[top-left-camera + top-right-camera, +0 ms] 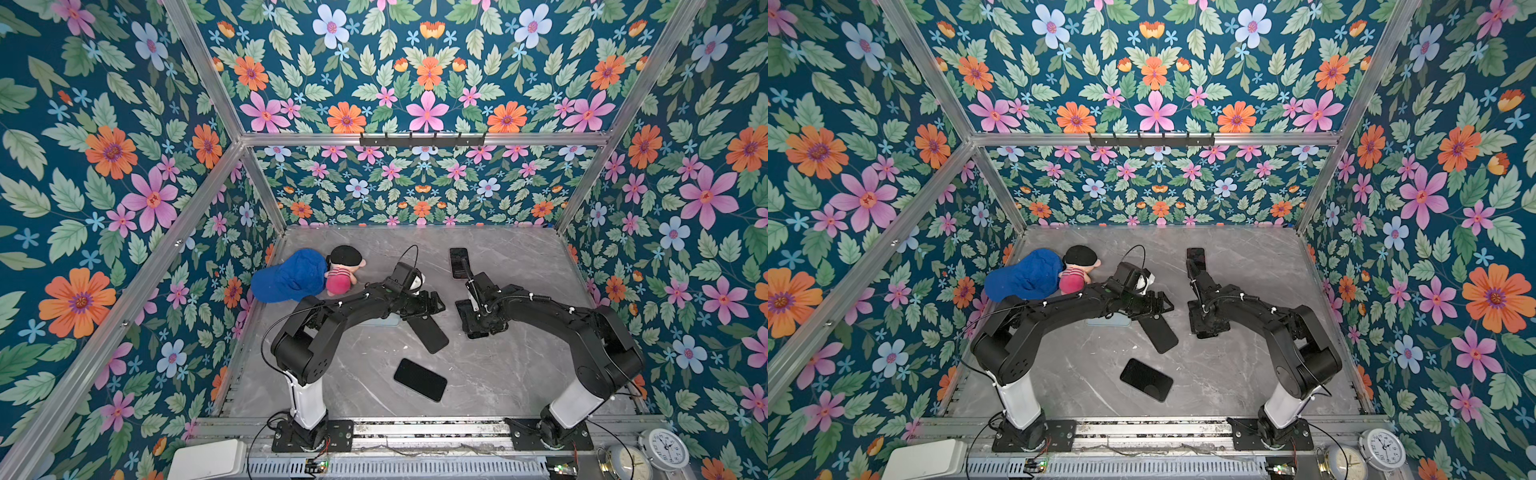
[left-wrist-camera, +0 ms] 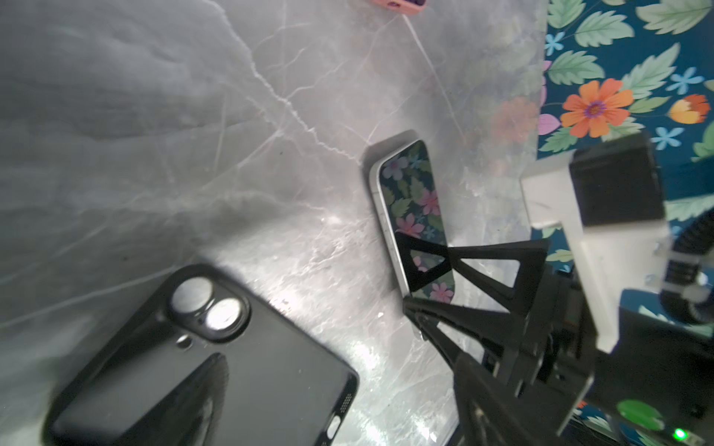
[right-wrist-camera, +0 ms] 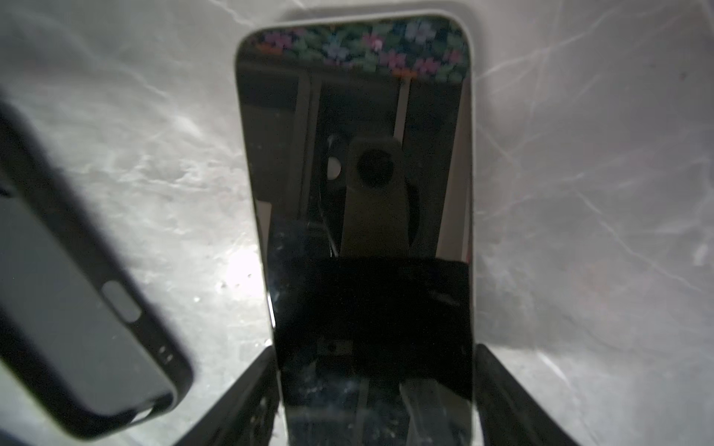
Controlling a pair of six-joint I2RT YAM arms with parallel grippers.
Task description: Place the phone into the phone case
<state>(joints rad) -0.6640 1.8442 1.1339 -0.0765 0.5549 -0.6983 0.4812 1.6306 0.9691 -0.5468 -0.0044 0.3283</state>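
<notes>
Counter (image 1: 519, 374): grey marble, carrying everything below.
Left arm (image 1: 332, 316): reaches from the near left toward the middle.
Right arm (image 1: 582, 328): reaches from the near right toward the middle.
Cap (image 1: 286, 276): blue, far left, touching the doll.
Doll (image 1: 343, 270): black hair and a striped pink top, just right of the cap.
Left pincer (image 1: 432, 302): hangs over the far end of the case with its jaws spread, and nothing shows between them.
Right pincer (image 3: 376, 353): low over the near end of the phone, one jaw on each side. Whether they press the edges, I cannot tell.
Case (image 1: 430, 334) (image 2: 232, 378): black, with a camera cut-out through which the counter shows. It lies slantwise mid-counter, just left of the phone and apart from it.
Phone (image 3: 355, 154) (image 2: 409, 200): pale-edged, flat on the counter with its screen up, mirroring the flowered wall. It is outside the case.
Near phone (image 1: 419, 379): a dark slab lying alone, nearer than the case.
Far phone (image 1: 459, 262): dark, pink at its edge, beyond the right pincer.
</notes>
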